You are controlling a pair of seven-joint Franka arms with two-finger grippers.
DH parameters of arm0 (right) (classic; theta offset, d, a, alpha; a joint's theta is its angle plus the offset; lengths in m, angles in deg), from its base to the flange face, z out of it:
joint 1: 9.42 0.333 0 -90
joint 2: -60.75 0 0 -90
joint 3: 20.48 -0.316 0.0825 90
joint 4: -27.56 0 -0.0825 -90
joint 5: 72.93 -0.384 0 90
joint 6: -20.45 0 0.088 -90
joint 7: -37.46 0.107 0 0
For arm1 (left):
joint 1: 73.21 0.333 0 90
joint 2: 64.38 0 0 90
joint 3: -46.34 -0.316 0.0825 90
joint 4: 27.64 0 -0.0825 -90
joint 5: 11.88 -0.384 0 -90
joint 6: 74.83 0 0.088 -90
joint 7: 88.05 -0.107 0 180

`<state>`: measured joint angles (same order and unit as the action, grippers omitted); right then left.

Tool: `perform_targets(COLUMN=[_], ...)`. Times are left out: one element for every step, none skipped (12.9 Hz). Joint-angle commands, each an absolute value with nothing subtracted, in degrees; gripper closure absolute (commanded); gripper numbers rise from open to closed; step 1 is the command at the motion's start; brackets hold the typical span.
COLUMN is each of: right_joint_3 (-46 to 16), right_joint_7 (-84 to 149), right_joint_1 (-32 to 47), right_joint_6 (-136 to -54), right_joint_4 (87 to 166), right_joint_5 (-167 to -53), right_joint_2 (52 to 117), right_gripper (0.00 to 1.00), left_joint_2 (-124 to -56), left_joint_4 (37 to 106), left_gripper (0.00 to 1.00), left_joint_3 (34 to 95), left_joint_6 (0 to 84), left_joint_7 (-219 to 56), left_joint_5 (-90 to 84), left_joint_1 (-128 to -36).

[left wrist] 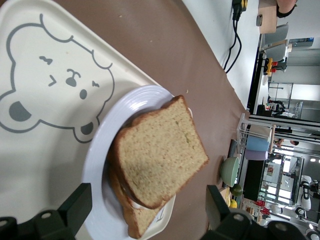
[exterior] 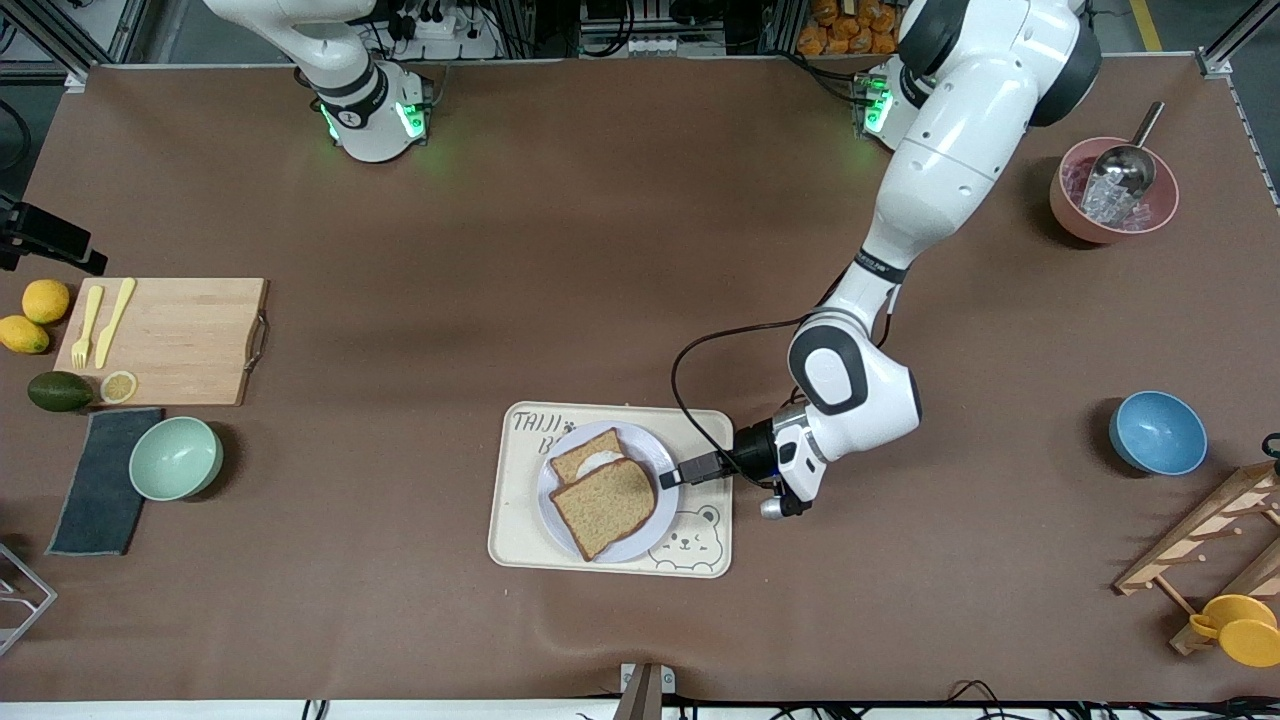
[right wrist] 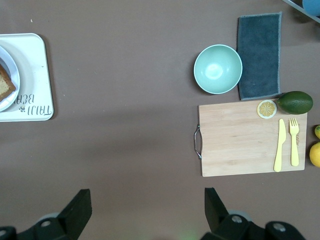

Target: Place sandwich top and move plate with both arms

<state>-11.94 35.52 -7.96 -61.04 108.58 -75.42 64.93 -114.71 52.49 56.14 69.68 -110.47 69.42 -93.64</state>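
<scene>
**Top slice down, both grippers open**

Front view: brown matte table [exterior: 560, 250]; centre-low, the cream tray [exterior: 520, 540] reads "TAIJI". The grainy sandwich top [exterior: 605, 506] lies askew on the egg slice on the round plate [exterior: 650, 450]. Left gripper [exterior: 672, 477] gapes at the plate's rim.

Left wrist view: bear drawing [left wrist: 50, 85], upper left.

Right wrist view: right gripper [right wrist: 145, 210] spread above bare table; wooden board [right wrist: 240, 140] at right.

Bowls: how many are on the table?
3: a green bowl beside the grey cloth, a blue bowl near the wooden rack, a pink bowl holding a scoop.
</scene>
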Motion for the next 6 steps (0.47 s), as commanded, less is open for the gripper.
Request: perform_targets(right_joint_3=[-11.69,-11.69,-11.69,-11.69,-11.69,-11.69], right_joint_7=[36.67,36.67,36.67,36.67,36.67,36.67], right_joint_1=[-7.22,-7.22,-7.22,-7.14,-7.13,-7.13], right_joint_6=[-61.20,-61.20,-61.20,-61.20,-61.20,-61.11], right_joint_4=[110.36,110.44,110.36,110.44,110.44,110.44], right_joint_5=[-76.10,-76.10,-76.10,-76.10,-76.10,-76.10], right_joint_2=[63.30,63.30,63.30,63.30,63.30,63.30], right_gripper=[0.00,0.00,0.00,0.00,0.00,0.00], left_joint_2=[-105.36,-102.64,-99.22,-95.79,-92.45,-89.72], left_joint_4=[61.72,64.26,67.51,70.76,73.84,76.39], left_gripper=[0.00,0.00,0.00,0.00,0.00,0.00], left_joint_3=[56.10,56.19,56.19,56.19,56.19,56.19], left_joint_6=[70.10,70.02,69.75,69.75,69.66,69.40], left_joint_7=[-111.07,-111.07,-111.07,-110.99,-110.98,-110.90], left_joint_5=[66.72,63.91,60.58,57.15,54.07,50.91], left_joint_1=[-91.32,-89.49,-87.81,-85.88,-83.86,-81.84])
